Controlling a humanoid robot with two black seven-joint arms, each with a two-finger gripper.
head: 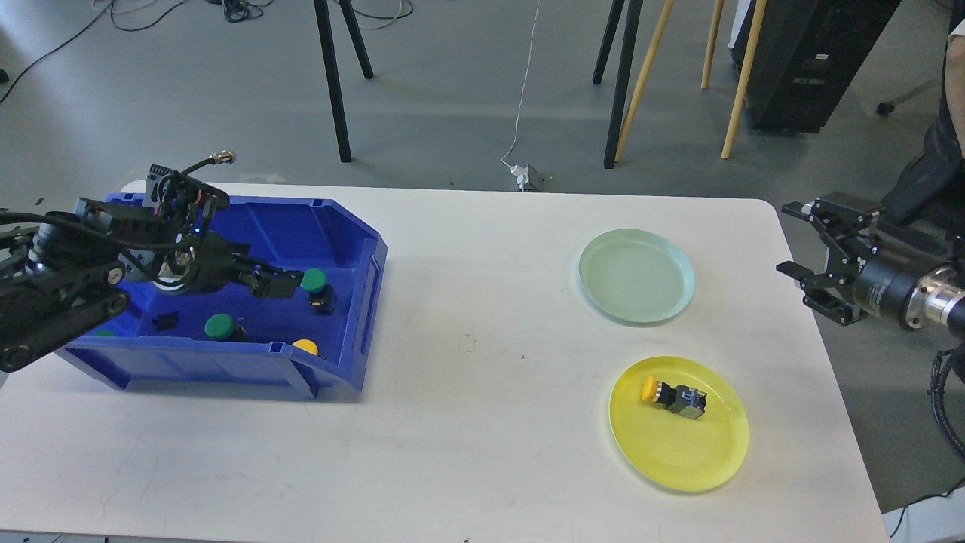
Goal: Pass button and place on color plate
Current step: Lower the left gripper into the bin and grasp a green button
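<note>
A blue bin (pixel 354 302) at the table's left holds a green button (pixel 313 281), a second green button (pixel 219 326) and a yellow button (pixel 304 347) by its front wall. My left gripper (pixel 277 285) is low inside the bin, its tip just left of the first green button; its fingers are too dark to tell apart. A yellow button with a black body (pixel 673 397) lies on its side on the yellow plate (pixel 678 452). The pale green plate (pixel 635 276) is bare. My right gripper (pixel 793 237) is open and empty, beyond the table's right edge.
A small black part (pixel 164 323) and the edge of another green button (pixel 103 332) lie in the bin's left half. The white table (pixel 482 422) ends just right of the plates. Chair and stand legs are on the floor behind.
</note>
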